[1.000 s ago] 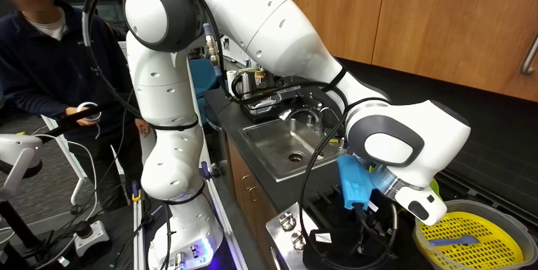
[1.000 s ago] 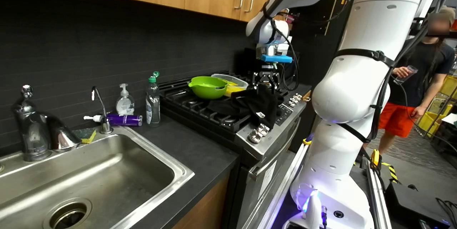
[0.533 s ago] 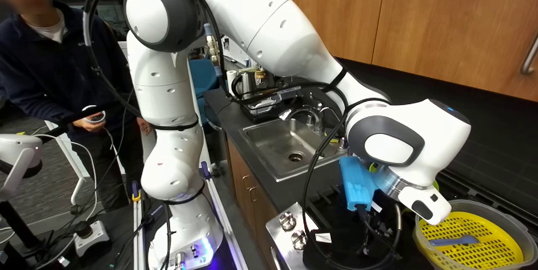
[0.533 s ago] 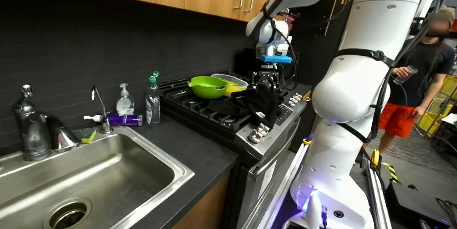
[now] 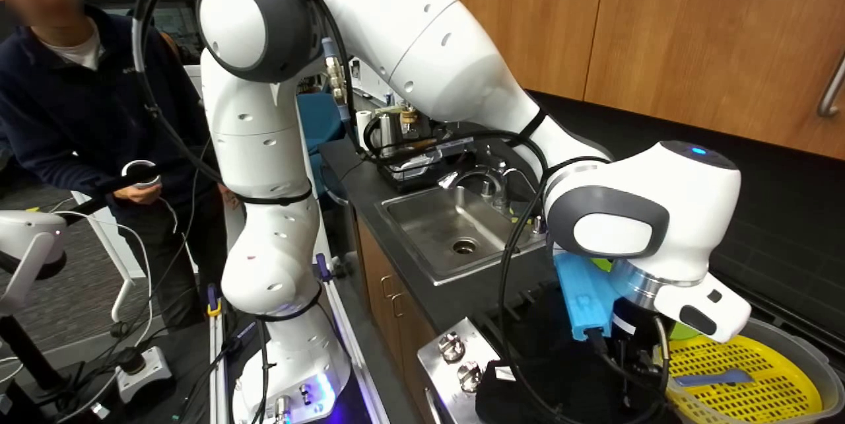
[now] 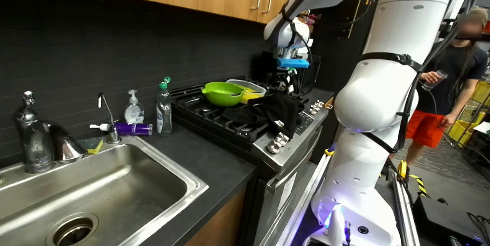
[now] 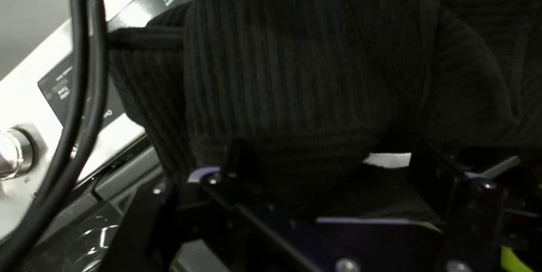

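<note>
A black ribbed cloth (image 7: 305,60) fills most of the wrist view, lying in folds beneath the gripper (image 7: 332,153). The two dark fingers stand wide apart with no fold pinched between them. In an exterior view the cloth (image 6: 268,113) is draped over the stove and its front edge, a white tag (image 6: 279,123) showing. There, the gripper (image 6: 284,87) points down just above the cloth's far part; whether its tips touch the fabric is too dark to tell. A small pale patch (image 7: 387,159) shows between the fingers, unclear what it is.
Beside the cloth on the stove (image 6: 206,112) are a green bowl (image 6: 223,94) and a clear tub (image 5: 818,371) holding a yellow strainer (image 5: 686,351) with a blue utensil (image 5: 713,378). Control knobs (image 5: 469,376) line the front. A cable (image 7: 80,94) hangs by the wrist. Bottles (image 6: 164,112) stand near the sink (image 6: 115,184).
The wrist has turned, and the gripper has shifted toward the tub and risen slightly off the cloth. A blue light now shows on the wrist. The cloth looks unmoved.
</note>
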